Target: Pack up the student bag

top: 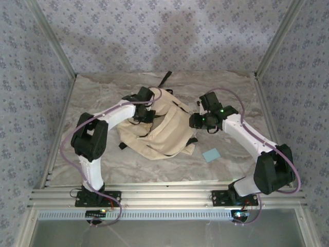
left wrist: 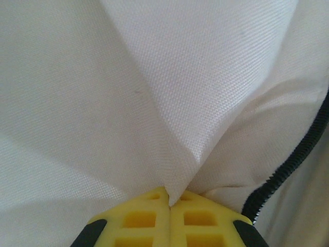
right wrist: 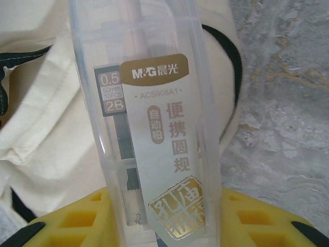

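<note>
Pinching the student bag (left wrist: 154,92) with my left gripper (left wrist: 169,199), I should lift to gape its mouth, then slide in the compass case (right wrist: 149,103) my right gripper (right wrist: 164,211) clamps.

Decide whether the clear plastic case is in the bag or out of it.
Out: the clear plastic case is clamped in the right gripper, with the student bag lying behind it.

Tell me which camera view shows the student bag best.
The top external view: the whole student bag is visible, with its outline. The left wrist view gives a pinched fabric fold; the right wrist view, one part behind a clear case.
</note>
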### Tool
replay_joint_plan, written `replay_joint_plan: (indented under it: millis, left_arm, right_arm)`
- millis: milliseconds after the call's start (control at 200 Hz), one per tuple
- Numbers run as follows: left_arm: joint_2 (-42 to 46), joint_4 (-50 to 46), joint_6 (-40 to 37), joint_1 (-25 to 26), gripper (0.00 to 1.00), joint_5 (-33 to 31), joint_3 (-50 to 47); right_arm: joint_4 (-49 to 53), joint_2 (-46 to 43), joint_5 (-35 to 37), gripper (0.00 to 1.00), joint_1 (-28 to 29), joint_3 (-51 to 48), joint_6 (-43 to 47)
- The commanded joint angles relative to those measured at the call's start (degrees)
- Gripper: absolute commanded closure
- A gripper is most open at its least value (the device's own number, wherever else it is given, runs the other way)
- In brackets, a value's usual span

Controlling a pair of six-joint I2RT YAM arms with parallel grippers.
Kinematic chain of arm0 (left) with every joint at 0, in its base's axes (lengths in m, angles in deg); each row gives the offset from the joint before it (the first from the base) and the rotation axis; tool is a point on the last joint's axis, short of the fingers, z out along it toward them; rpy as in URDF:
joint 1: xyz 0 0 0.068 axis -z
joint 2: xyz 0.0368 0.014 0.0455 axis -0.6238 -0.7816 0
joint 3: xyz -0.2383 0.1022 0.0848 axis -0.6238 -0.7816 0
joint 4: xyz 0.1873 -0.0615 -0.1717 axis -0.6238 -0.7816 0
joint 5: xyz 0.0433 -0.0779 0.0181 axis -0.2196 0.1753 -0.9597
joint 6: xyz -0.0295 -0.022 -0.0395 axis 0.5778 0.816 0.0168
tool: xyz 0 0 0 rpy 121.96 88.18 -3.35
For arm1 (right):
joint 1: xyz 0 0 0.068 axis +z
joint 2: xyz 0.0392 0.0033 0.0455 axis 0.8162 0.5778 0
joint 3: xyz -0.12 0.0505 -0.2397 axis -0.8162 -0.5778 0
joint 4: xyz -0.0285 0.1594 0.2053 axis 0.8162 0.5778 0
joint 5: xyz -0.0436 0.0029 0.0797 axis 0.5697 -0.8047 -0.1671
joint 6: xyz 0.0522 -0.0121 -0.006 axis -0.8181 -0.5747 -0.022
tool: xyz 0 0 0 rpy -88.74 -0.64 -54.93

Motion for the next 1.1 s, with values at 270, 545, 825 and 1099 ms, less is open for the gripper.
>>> replay_joint_plan:
  millis: [270, 545, 825, 1099]
  left_arm:
    - [11.5, 3.8, 6.0, -3.8, 1.00, 13.1, -0.6]
    - [10.4, 6.5, 6.5, -3.9, 1.00, 14.2, -2.3]
    - [9.9, 8.0, 7.4, -4.3, 1.00, 14.8, -3.1]
    - [10.5, 8.1, 7.9, -4.2, 1.00, 17.0, -3.9]
  right_arm:
    - [-9.1, 8.5, -15.7, 0.70, 6.7, 7.4, -5.5]
    - [-4.0, 16.3, -23.5, 0.70, 9.1, 9.6, -2.5]
    - [0.7, 17.9, -23.3, 0.71, 10.1, 8.2, -0.7]
    - [2.5, 27.9, -24.9, 0.69, 9.6, 22.0, 1.6]
